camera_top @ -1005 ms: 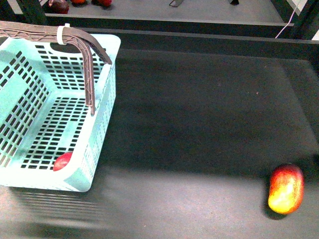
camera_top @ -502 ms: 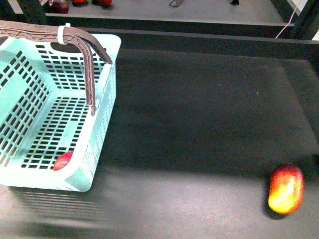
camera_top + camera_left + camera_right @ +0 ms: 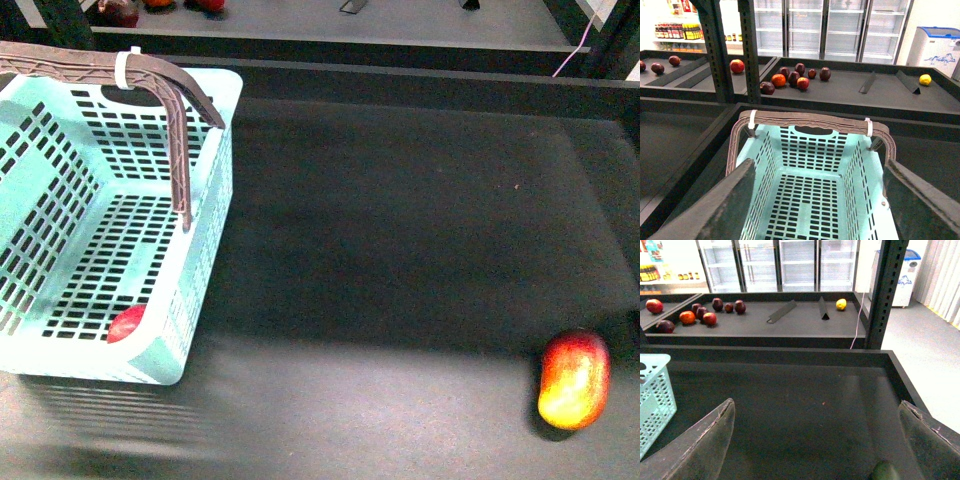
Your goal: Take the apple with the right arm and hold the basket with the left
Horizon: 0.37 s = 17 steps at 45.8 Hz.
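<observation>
Hovering, both end effectors spread wide with nothing between the fingers. Left end effector (image 3: 815, 200) hangs over the near end of the basket (image 3: 812, 165), looking down its length; handles (image 3: 810, 120) are up and meet over the far rim, straight ahead of the fingers.

Right end effector (image 3: 815, 440) sits over bare worktop (image 3: 805, 395), basket corner (image 3: 652, 395) at its far left. A dark greenish blob (image 3: 885, 472) at the frame edge between the fingers; can't tell what it is.

Apple (image 3: 127, 323) already lies inside the basket (image 3: 205, 260), in the near right corner on the floor, against the wall. So it's well left of the right arm; the left arm is nearer. My read: the right has to cross left and drop in past the raised handles (image 3: 170, 110).

Oval red-yellow fruit (image 3: 574, 378) at near right on the worktop (image 3: 400, 230), long axis roughly near-far; not the target.

Hidden: neither arm shows in front view; apple is half screened by the lattice wall, absent from both wrist views. Basket's left side is cropped.
</observation>
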### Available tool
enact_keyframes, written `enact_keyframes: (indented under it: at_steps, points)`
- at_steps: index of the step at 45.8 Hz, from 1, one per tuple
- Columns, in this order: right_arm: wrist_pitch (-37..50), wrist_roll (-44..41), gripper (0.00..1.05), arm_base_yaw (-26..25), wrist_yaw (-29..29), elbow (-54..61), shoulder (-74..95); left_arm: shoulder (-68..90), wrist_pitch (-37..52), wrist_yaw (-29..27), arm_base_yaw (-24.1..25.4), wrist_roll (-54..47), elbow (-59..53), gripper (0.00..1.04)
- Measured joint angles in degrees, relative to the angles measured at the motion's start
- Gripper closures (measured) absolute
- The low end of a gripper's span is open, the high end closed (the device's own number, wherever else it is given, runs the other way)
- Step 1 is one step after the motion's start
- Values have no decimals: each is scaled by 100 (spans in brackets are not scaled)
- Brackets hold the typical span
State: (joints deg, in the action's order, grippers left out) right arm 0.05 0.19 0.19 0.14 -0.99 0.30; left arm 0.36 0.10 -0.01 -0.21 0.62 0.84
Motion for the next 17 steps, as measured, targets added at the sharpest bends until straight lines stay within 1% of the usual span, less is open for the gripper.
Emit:
enact_keyframes:
  at_steps: [4, 7, 17]
  points:
    - [0, 0, 9, 0, -2, 0, 0, 0, 0, 0, 0, -2, 0, 6]
    - [0, 0, 9, 0, -2, 0, 0, 0, 0, 0, 0, -11, 0, 7]
    - [0, 0, 9, 0, -2, 0, 0, 0, 0, 0, 0, -11, 0, 7]
